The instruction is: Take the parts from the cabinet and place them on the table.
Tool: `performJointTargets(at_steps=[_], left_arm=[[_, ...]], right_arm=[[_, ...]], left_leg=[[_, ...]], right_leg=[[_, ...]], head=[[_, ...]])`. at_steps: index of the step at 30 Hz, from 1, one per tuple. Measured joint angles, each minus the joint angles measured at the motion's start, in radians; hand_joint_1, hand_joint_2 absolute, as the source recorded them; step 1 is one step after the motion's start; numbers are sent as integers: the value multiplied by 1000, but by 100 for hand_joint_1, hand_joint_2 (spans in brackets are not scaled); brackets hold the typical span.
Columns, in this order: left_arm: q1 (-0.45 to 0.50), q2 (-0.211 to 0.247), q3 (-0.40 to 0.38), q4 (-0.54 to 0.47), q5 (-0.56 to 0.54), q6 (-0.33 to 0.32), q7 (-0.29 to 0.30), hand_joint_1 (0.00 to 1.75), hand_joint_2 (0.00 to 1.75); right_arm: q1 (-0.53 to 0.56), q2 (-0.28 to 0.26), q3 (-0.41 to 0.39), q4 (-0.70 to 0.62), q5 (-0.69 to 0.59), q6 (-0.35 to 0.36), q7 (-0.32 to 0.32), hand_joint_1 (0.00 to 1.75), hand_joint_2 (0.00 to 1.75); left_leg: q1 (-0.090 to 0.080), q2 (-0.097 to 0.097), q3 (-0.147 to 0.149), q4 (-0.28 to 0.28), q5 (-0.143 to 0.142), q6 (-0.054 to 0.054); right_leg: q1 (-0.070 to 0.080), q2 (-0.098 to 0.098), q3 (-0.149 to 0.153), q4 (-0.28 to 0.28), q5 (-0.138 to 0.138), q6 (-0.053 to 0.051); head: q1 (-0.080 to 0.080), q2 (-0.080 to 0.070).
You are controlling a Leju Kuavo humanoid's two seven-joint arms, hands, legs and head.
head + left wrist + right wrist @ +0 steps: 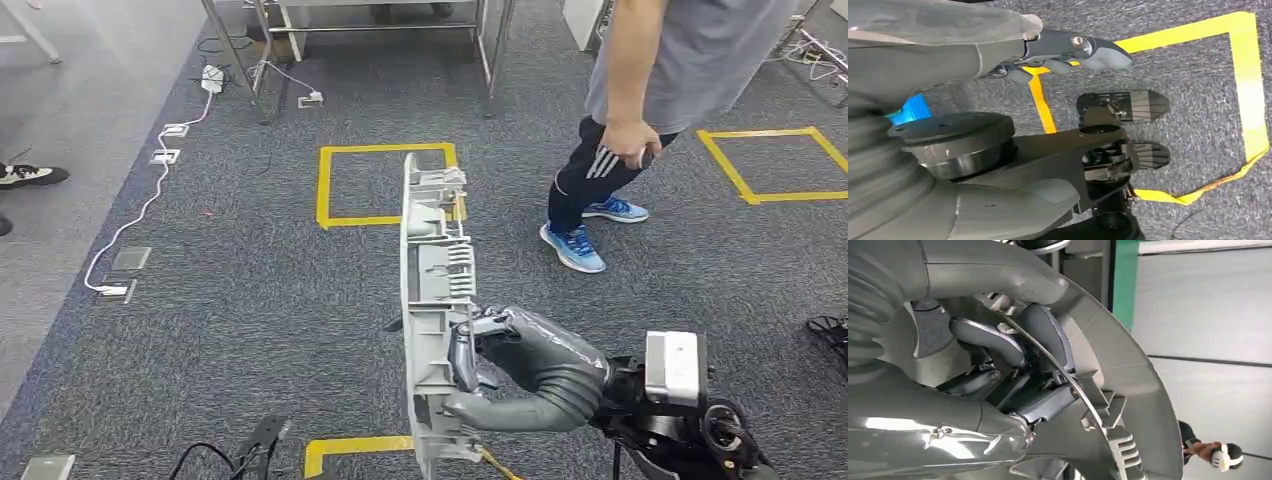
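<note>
A long grey plastic part [432,290] with ribs and clips stands almost upright in front of me, over the carpet. My right hand [512,365] grips it near its lower end from the right, fingers wrapped over its edge. In the right wrist view the dark fingers [1040,337] hook over the part's curved rim [1135,390]. My left hand [1068,50] hangs over the floor with nothing in it, its fingers stretched out and apart from the thumb.
A person [660,90] in blue shoes stands close at the front right. Yellow tape squares [385,185] [775,165] mark the carpet. A metal frame's legs [490,50] stand at the back. A white cable and power strip [210,78] lie at the left.
</note>
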Motion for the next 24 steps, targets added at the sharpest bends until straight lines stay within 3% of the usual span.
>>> performJointTargets(at_steps=[12, 13, 15, 17, 19, 22, 23, 24], left_arm=[[0, 3, 0, 0, 2, 1, 5, 0, 175], [-1, 6, 0, 0, 2, 2, 13, 0, 175], [-1, 6, 0, 0, 2, 6, 17, 0, 175], [0, 7, 0, 0, 2, 8, 17, 0, 175], [0, 7, 0, 0, 2, 8, 17, 0, 175], [-3, 6, 0, 0, 2, 4, 17, 0, 175], [-1, 5, 0, 0, 2, 2, 17, 0, 175], [0, 5, 0, 0, 2, 1, 17, 0, 175]], right_arm=[[-4, -1, 12, 0, 0, 0, 0, 175, 175], [-6, -1, 13, 0, 0, 0, 0, 175, 175], [-8, -1, 14, 0, 0, 0, 0, 175, 175], [-9, -2, 17, 0, 0, 0, 0, 175, 175], [-11, -2, 19, 0, 0, 0, 0, 175, 175], [-10, -6, 21, 1, -1, 0, -1, 175, 175], [-10, -8, 21, 1, -2, 0, -1, 175, 175], [-9, -9, 22, 2, -1, 0, 0, 175, 175]], left_leg=[[-1, 0, -1, 2, -2, 1], [-7, -1, -1, 5, -4, 8], [-7, 0, -2, 2, -6, 10], [-3, -2, 6, -13, -9, 21], [5, -2, 32, -25, -5, 27], [4, -3, 37, -25, -9, 28], [5, -4, 39, -24, -11, 26], [8, -7, 43, -23, -14, 22]], right_leg=[[-1, 0, 1, -2, 1, 1], [-7, -1, 2, -5, 1, 7], [-7, -3, 3, -8, 1, 9], [-5, -2, 11, 10, 11, 21], [-10, 7, -9, 54, -27, 23], [-12, 15, -132, 283, -126, 31], [-13, 14, -165, 330, -136, 32], [-15, 14, -169, 324, -119, 32]], head=[[0, 0], [-2, 0], [-3, 0], [-2, 0], [-1, 0], [6, 0], [7, 0], [7, 0]])
